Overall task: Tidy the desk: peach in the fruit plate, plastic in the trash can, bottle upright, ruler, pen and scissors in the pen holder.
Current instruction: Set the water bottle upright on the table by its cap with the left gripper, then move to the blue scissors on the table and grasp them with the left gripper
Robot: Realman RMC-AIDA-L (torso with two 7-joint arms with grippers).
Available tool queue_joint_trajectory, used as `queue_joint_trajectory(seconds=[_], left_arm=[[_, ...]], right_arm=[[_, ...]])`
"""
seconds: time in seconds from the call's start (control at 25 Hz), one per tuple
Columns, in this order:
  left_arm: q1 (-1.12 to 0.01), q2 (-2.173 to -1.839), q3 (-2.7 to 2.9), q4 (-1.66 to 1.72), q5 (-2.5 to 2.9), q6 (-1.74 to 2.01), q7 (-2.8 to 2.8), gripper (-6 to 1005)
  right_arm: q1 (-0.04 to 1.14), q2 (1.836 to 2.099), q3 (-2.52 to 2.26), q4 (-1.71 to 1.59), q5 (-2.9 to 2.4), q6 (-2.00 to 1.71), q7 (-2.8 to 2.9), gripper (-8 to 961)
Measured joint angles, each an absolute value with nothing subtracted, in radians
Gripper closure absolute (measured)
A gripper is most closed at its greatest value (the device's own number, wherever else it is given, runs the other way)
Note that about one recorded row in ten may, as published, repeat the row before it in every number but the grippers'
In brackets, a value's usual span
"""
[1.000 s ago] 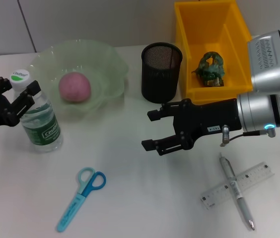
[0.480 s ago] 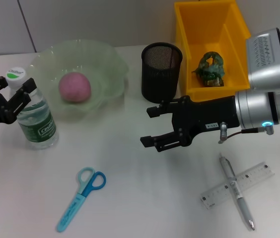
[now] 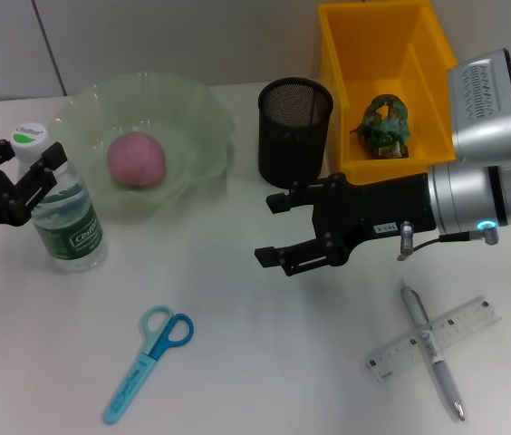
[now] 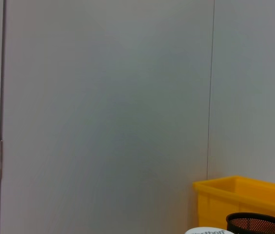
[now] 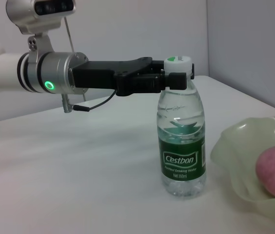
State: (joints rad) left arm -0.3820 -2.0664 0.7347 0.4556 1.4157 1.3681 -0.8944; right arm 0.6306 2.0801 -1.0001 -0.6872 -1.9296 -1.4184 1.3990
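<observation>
The bottle (image 3: pixel 67 217) stands upright on the bench (image 3: pixel 265 353) at its left side, just beside the fruit plate (image 3: pixel 197 109), long axis vertical and white cap up. The left gripper (image 3: pixel 27 174) has its fingers (image 5: pixel 176 80) closed around the bottle's neck just under the cap, as the right wrist view shows plainly.

The risk lies in the release. If the left fingers open unevenly or the arm pulls away sideways, the high grip could tip the bottle, and it is close enough to the fruit plate to knock its wavy rim. A straight, clean withdrawal seems the safer way out.

The right gripper (image 3: pixel 284 228) hovers over the middle of the bench, fingers spread and holding nothing. The scissors (image 3: pixel 147 362) lie near the front edge, long axis diagonal, handles toward the plate and covered blade toward the front left. The pen (image 3: pixel 430 350) lies across the ruler (image 3: pixel 432 337) at front right, forming a cross; lifting the ruler first would likely drag or roll the pen.

The peach (image 3: pixel 135 159) already sits in the fruit plate, and crumpled green plastic (image 3: pixel 384 125) lies in the trash can (image 3: pixel 346 91), next to the pen holder (image 3: pixel 295 131)
</observation>
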Motion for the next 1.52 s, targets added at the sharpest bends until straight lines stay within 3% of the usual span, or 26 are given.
queue_joint_trajectory(seconds=[0.8, 1.36, 1.52], left_arm=[[-0.381, -2.068, 0.733, 0.454, 1.412, 1.354, -0.907, 575], [-0.368, -2.061, 0.733, 0.472, 1.394, 1.405, -0.948, 220], [-0.332, -2.057, 0.740, 0.571, 1.395, 1.452, -1.123, 205]], right_arm=[[0.630, 2.080, -1.000, -0.691, -1.930, -1.417, 1.405, 136], [0.630, 2.078, -0.999, -0.693, -1.932, -1.417, 1.410, 137], [0.630, 2.078, -0.996, -0.694, -1.928, -1.420, 1.410, 137]])
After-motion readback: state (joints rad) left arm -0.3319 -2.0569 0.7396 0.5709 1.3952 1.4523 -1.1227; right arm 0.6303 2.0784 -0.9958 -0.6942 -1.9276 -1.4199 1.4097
